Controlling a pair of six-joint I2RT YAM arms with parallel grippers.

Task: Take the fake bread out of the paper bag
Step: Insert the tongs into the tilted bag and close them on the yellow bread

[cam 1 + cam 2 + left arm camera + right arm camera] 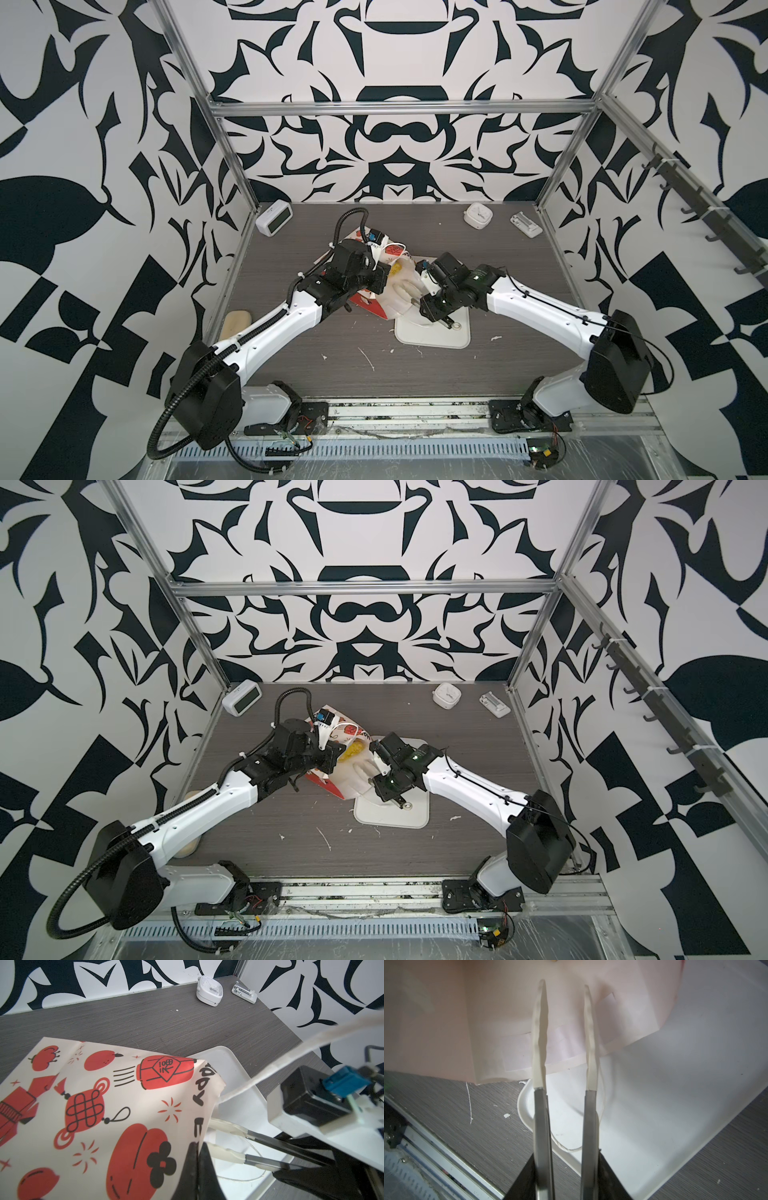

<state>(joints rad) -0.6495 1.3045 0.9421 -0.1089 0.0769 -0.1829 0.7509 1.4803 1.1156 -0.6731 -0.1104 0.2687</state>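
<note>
A grey wood-grain table (291, 365) carries a white tray (436, 338), a printed paper bag (93, 1105) lying partly across it, a digital clock (274, 217), a square clock (478, 215) and a small gadget (525, 224) at the back, and a beige pad (236, 322) at the left edge.

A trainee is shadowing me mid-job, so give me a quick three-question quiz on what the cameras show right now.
1. True or false: the left gripper is shut on the paper bag at its rim.
2. What does the bag's open mouth lie over? A) a white tray B) a blue bowl C) a wire basket
3. Fill in: at the bag's mouth, the fingers of the right gripper stand ____, with nothing between them.

Key: 1 true; 2 A; 3 apart.
</note>
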